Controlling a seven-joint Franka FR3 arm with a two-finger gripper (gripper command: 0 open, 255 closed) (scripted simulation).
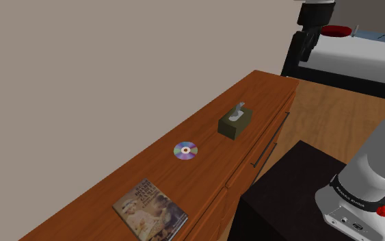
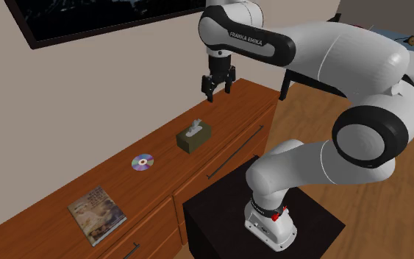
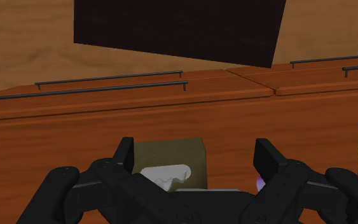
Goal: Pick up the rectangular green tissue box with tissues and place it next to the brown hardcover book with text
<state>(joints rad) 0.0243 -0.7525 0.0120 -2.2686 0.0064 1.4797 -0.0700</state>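
One open, empty gripper (image 2: 218, 88) hung above the olive tissue box (image 2: 194, 137) near the front edge of the dresser (image 2: 251, 110), well apart from the book (image 2: 96, 214), so the approach likely needed a descent before closing

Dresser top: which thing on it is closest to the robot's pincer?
The olive-green tissue box with a white tissue poking out. The pincer hangs near it, while the shiny disc and the book lie farther along the dresser.
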